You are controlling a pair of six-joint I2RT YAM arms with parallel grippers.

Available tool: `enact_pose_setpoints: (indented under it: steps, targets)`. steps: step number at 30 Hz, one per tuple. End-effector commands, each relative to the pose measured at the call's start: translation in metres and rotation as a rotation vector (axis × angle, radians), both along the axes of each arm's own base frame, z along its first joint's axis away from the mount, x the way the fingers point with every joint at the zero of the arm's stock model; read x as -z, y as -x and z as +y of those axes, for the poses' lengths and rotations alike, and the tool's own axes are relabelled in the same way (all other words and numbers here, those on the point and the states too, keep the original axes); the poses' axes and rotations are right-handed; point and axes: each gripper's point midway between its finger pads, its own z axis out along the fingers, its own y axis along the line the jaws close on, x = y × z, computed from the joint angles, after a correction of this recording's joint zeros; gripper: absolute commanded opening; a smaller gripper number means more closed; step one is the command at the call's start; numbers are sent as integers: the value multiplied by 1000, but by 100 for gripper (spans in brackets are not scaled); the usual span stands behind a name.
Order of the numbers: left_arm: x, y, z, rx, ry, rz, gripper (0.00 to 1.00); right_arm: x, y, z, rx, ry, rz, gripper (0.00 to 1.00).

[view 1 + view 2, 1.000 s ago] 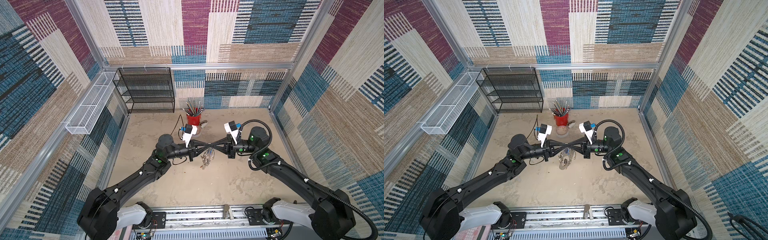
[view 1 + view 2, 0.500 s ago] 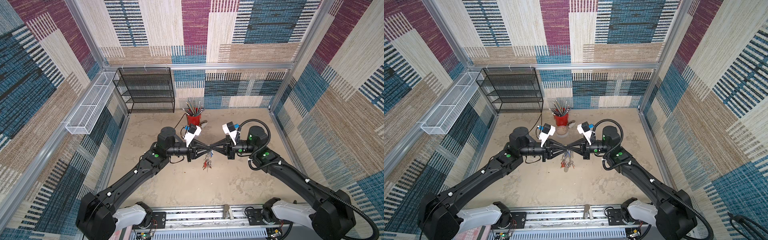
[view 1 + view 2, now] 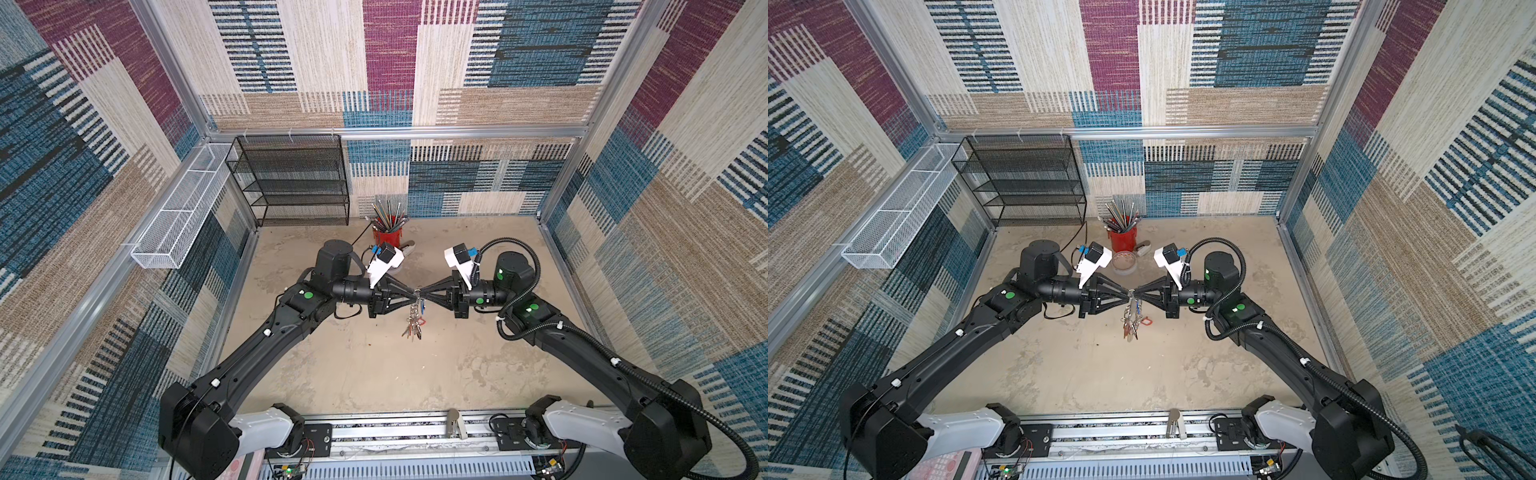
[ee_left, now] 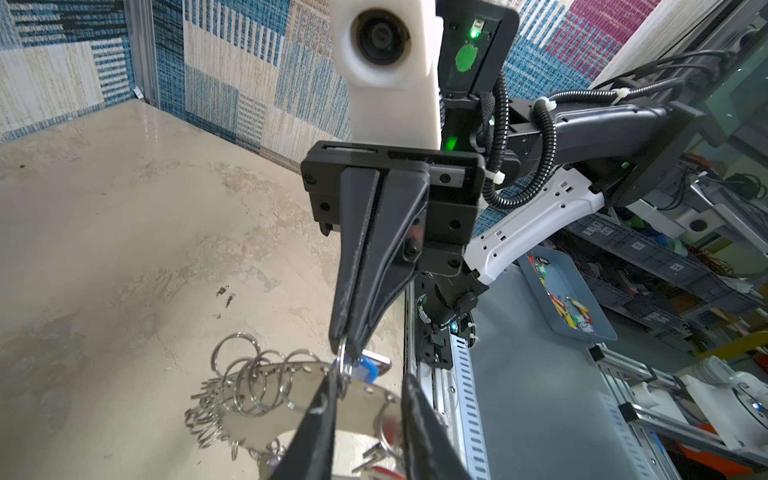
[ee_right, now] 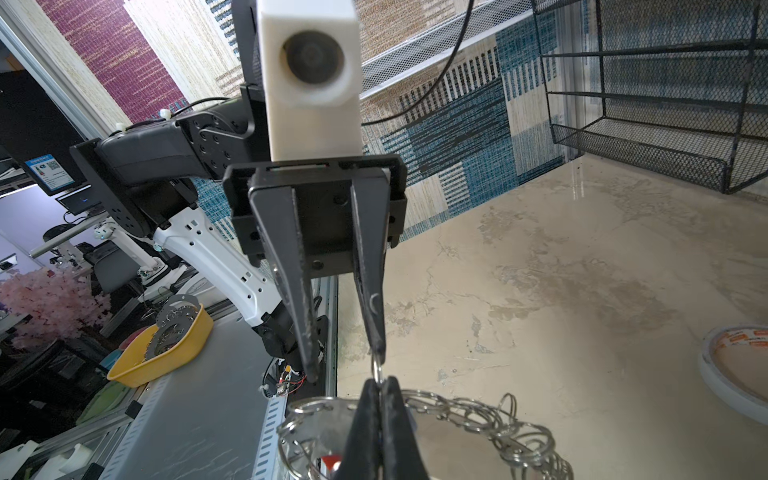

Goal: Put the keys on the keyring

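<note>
Right wrist view: the right gripper is clenched on one ring of the keyring. The left gripper, facing it, has fingers parted, one tip touching that ring. In a top view the keys dangle in front of the cup.

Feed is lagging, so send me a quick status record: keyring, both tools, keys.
keyring: off the table, hanging between the tools
right tool: shut on one of its rings
left tool: open, one fingertip against that ring
keys: some hang from it; blue tag visible
</note>
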Motion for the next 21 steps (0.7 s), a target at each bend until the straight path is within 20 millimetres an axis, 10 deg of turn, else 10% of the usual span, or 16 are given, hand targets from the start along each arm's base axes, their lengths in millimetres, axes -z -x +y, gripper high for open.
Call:
enact_pose_setpoints:
  steps: [1,21]
  targets:
    - [5,5,4,40,-63,-51,29,-2,-4,1,15,3,-23,0]
    - [14,-7,-7,100,-204,-43,21,1,-2,4,-1,8,-24,0]
